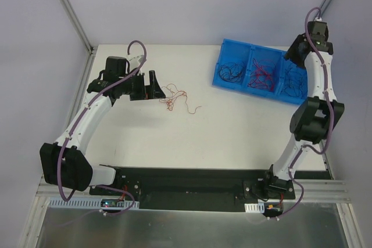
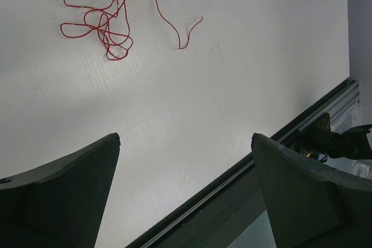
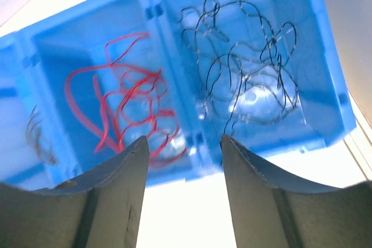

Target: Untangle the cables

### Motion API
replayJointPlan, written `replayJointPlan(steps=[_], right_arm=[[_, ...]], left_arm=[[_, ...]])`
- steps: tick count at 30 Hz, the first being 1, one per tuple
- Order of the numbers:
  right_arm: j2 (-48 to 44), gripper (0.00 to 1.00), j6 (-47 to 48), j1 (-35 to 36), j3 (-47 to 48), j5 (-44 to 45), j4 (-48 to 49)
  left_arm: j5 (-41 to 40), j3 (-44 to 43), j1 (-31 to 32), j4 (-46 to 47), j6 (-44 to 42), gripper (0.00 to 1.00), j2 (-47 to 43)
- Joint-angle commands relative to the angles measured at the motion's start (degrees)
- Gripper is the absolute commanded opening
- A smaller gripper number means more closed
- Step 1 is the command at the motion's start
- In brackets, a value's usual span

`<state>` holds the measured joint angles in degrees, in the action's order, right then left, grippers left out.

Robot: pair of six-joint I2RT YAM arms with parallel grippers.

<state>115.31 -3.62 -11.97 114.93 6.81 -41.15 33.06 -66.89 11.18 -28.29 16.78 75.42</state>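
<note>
Our left jaws stand wide open and empty, just left of a small red tangle (image 2: 109, 27) that lies in loose curls on the surface (image 1: 232, 137), left of centre. Far right, the bin (image 3: 331, 103) holds black cables (image 3: 244, 68) in both end compartments and red cables (image 3: 131, 108) in the middle one. Our right jaws hang partly open above it, holding nothing. We judge the sorting nearly done, with only the red tangle left. We can read no labels or writing.

The left arm (image 1: 87, 114) reaches up toward one o'clock. The left gripper (image 2: 186, 140) points to three o'clock, jaws spread wide and empty. The right arm (image 1: 318, 82) stretches toward twelve o'clock. The right gripper (image 3: 185, 139) has its jaws parted and holds nothing.
</note>
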Motion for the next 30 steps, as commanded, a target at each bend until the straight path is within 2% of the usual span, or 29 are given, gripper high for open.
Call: replayJointPlan(steps=[1,5,9,12,14,17,20,24,27,28,30], right_arm=[[-17.02,0.57,-0.16,6.05,-11.61,-2.42,1.04],[-27.58,0.62,-0.51,17.73,-31.05,-8.72,14.31],[-26.72,0.65,-1.39,34.16,-39.69,-12.78,24.69],[-22.86,0.73,-3.14,43.76,-41.89,-10.68,30.39],[-19.0,0.74,-2.8,48.68,-40.94,-11.82,33.06],[-12.06,0.73,0.88,52.56,-36.03,-9.19,30.17],[-6.69,0.72,3.26,53.54,-33.12,-9.45,29.02],[0.95,0.65,6.25,53.54,-26.89,-9.89,24.29],[5.54,0.47,6.52,53.8,-22.57,-7.96,19.8],[5.63,0.38,6.43,53.72,-22.65,-7.43,19.79],[5.28,0.27,7.13,53.8,-23.35,-7.16,20.58]], left_arm=[[0.34,0.18,-0.9,1.05,-0.34,0.95,-1.15],[-1.15,0.45,-1.34,1.13,-0.6,0.95,-0.8],[-2.12,0.54,-1.6,0.96,-0.95,0.95,-0.01],[-3.35,0.54,-1.69,0.7,-1.22,0.95,0.52],[-3.61,0.45,-1.78,0.43,-1.39,0.96,1.13],[-4.58,0.45,-1.78,0.17,-1.57,0.95,1.49],[-4.58,0.27,-1.86,0.08,-1.57,0.95,1.75],[-4.76,0.36,-1.95,0.08,-1.66,0.95,1.49],[-5.2,0.36,-1.95,0.08,-1.75,0.95,1.66],[-5.11,0.36,-2.04,0.08,-1.83,0.95,2.01],[-4.67,0.27,-2.13,0.08,-1.75,0.95,2.54]])
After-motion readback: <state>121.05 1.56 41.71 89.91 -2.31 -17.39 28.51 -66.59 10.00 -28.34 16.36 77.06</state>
